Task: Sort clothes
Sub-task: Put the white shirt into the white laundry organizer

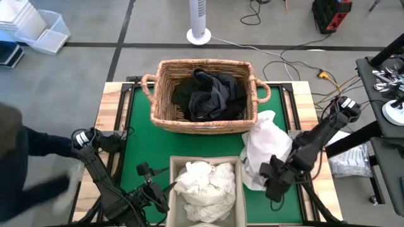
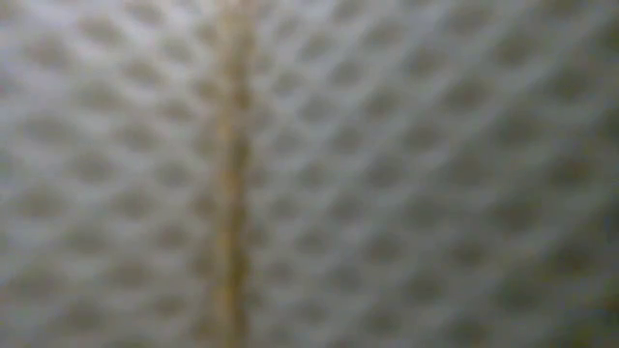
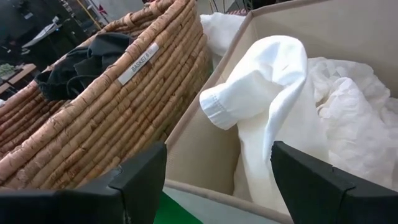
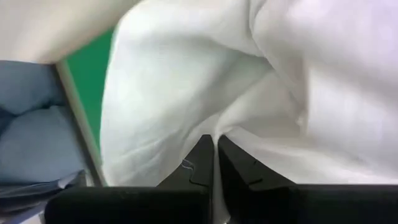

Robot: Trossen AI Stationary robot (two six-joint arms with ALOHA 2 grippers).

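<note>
On the right side of the table (image 1: pixel 129 135), just beside the fabric box (image 1: pixel 237 189), my right fingers (image 4: pixel 214 163) are clenched on a fold of the white garment (image 1: pixel 265 148), which lies bunched on the green mat between the wicker basket (image 1: pixel 165 101) and my wrist. My left fingers (image 3: pixel 217 180) stand released and hold nothing, at the far left corner of the box, with a white sleeve (image 3: pixel 261 99) folded over inside it just ahead of them. By my reckoning the sort is nearly finished: the dark clothes (image 1: pixel 208 94) are heaped in the basket, the white clothes (image 1: pixel 205 183) fill the box, and the piece I am pinching looks to be the only one not yet in a container. What is left is to carry it into the box with the other whites. The low camera shows only a blurred weave, so I get nothing from it.
</note>
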